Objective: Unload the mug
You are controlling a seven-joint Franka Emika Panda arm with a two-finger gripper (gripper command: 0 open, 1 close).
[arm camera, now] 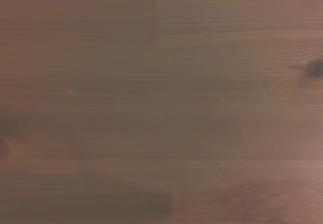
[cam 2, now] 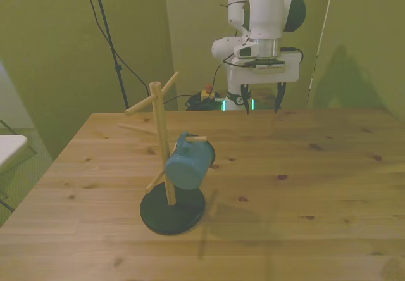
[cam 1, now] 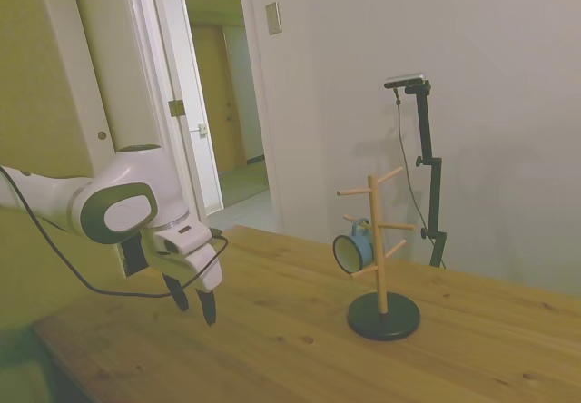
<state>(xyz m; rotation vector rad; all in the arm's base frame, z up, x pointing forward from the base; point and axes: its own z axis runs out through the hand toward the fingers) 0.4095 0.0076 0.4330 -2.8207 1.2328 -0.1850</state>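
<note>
- Your gripper (cam 1: 193, 307) hangs just above the table (cam 1: 272, 348), pointing down, holding nothing; jaws spread, clear gap between the two dark fingers (cam 2: 243, 95) in the front view.
- The mug (cam 1: 353, 248) is on the wooden peg rack (cam 1: 376, 240), hooked by its handle over a lower peg, tilted so the mouth faces sideways and a bit down.
- Front view: mug (cam 2: 188, 163) sits on the side of the rack post (cam 2: 162, 143) towards the front view's right, above the rack's dark round base (cam 2: 172, 210).
- Gripper and rack are well apart; the rack stands nearer the camera in the front view, towards its left.
- Your wrist view shows only blurred wood grain (arm camera: 161, 103) with a few dark knots.
</note>
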